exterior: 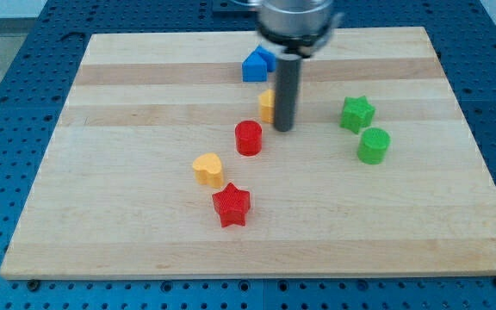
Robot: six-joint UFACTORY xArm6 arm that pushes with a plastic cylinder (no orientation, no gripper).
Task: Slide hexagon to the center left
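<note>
From the one camera view, a pale wooden board (145, 232) with long, faint grain bands lies on a blue perforated metal table (24, 52), whose holes form a regular grid. The arm ends in a dark, smooth cylindrical rod hanging from a grey metallic collar at the view's top, and there are no jaws to open or close; my tip (284, 129) rests on the board just to the view's right of the yellow hexagon (267, 105), apparently touching or nearly touching it. That yellow block is partly hidden behind the rod, so only its left portion shows, and its faceted outline is hard to make out fully. It sits slightly above the board's middle. Just above it, toward the view's top, stands a blue block (256, 65) with a peaked, house-like shape, with a second blue block just behind it. Below and to the view's left of my tip is a red cylinder (249, 138), and further down-left a yellow heart (208, 169) with a red star (232, 205) close beneath it. On the view's right, well apart from the tip, a green star (357, 113) sits just above a green cylinder (374, 145). All the blocks look like matt plastic with fine ridged layers.
</note>
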